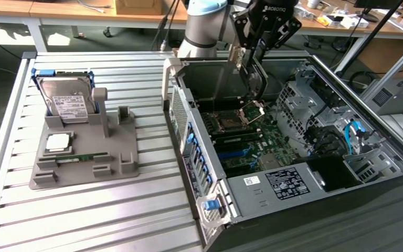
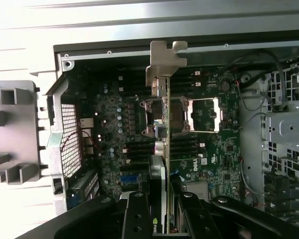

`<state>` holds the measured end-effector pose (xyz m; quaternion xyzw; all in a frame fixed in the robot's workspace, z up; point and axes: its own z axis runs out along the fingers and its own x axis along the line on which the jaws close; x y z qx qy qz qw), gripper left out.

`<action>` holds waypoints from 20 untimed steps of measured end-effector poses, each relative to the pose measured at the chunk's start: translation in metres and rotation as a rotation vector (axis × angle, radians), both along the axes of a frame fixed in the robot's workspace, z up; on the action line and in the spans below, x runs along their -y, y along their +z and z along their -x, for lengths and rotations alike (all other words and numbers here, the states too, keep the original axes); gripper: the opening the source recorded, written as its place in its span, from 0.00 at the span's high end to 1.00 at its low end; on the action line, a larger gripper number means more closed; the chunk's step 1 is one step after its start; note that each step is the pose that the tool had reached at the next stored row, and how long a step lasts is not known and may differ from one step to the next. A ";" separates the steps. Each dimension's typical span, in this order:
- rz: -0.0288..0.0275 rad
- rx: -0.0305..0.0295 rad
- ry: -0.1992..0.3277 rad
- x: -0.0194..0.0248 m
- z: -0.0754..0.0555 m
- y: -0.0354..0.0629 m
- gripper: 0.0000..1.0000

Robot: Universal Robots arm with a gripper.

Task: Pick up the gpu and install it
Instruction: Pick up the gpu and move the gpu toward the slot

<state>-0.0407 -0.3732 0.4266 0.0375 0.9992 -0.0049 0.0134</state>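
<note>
I have the gripper point(image 1: 247, 50) clenched on the gpu point(image 1: 253, 79), which hangs edge-on above the motherboard point(image 1: 240, 144) inside the open computer case point(image 1: 285, 184), likely to line up with a slot, with the hard drive point(image 1: 69, 102) at nine o'clock.

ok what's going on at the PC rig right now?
The arm's pincer is shut on the gpu and holds it edge-down inside the open computer case, above the motherboard near the CPU socket. The card does not look seated in a slot yet. On the exterior view's left, the grey tray holds the hard drive and a RAM stick.
</note>
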 end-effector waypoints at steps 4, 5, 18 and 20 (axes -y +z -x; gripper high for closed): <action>0.0012 0.0000 0.000 0.0000 -0.002 -0.0011 0.73; 0.0015 0.0000 0.000 0.0000 -0.002 -0.0014 0.73; 0.0063 0.0000 0.000 0.0000 -0.009 -0.0061 0.73; 0.0070 0.0000 0.000 0.0000 -0.010 -0.0070 0.73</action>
